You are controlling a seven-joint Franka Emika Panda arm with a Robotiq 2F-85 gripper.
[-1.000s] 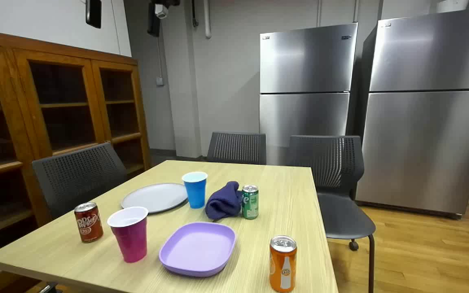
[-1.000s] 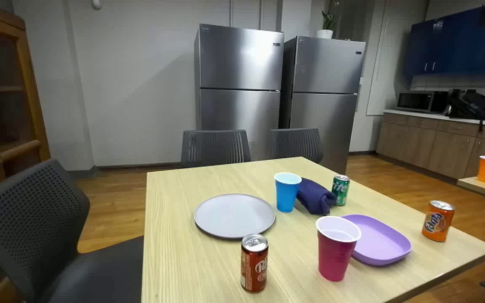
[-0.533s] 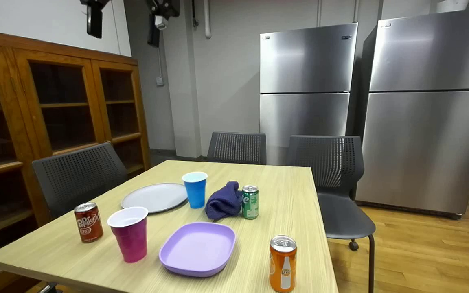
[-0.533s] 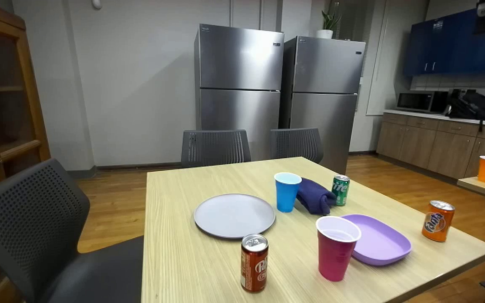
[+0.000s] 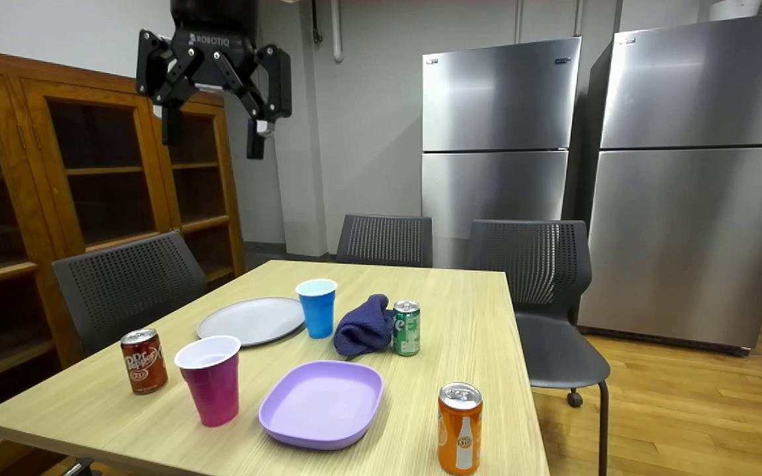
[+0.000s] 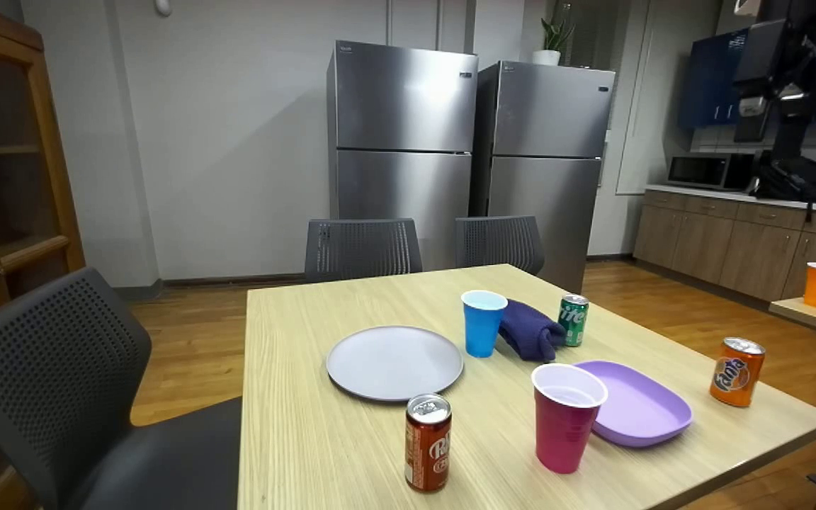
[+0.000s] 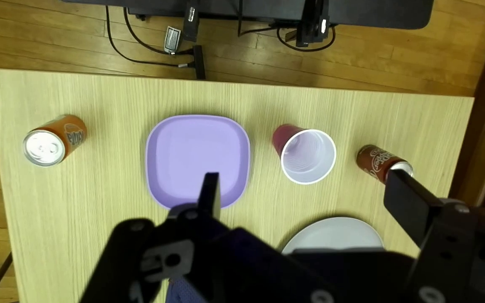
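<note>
Mostly black on the jaws. Below them, pale straw grain across the worktop (image 5: 460, 317). In the wrist view, white inside the magenta cup (image 7: 305, 155) between the jaws; behind one jaw, lilac on the square plate (image 7: 196, 153); behind the other, white lettering on the russet can (image 7: 378, 160). Outside their span, orange on the Fanta can (image 6: 737, 372). Also below, grey on the round plate (image 6: 394, 363), white rimming the blue cup (image 6: 484, 333), indigo on the cloth (image 6: 532, 329), white-lettered green on the Sprite can (image 6: 573, 320).
</note>
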